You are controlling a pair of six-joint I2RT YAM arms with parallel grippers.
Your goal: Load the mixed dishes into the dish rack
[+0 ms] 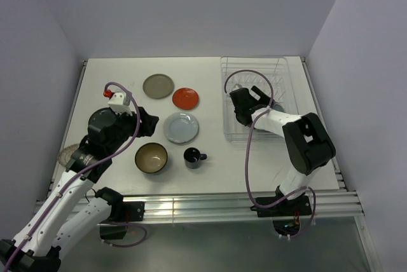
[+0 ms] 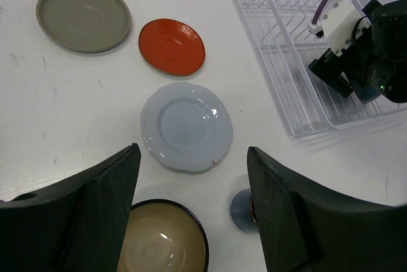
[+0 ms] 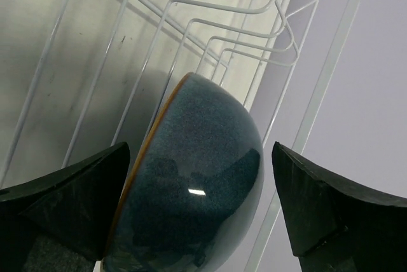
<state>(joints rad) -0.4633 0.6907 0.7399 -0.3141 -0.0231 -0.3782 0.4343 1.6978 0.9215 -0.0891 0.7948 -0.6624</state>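
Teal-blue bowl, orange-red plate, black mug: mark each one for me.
teal-blue bowl (image 3: pixel 203 176), right wrist view, on its rounded outer wall.
orange-red plate (image 2: pixel 172 46), left wrist view, centre of its upper face.
black mug (image 1: pixel 191 156), top external view, on its open top.

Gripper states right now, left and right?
Left gripper: open, holding nothing.
Right gripper: open, fingers either side of the blue bowl, a gap showing on one side.

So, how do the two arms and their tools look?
The left arm and right arm have white links and black joints; each carries a looping purple cable. The left tool and right tool have black wedge-shaped fingers. A white block with a red tip sits near the left wrist.
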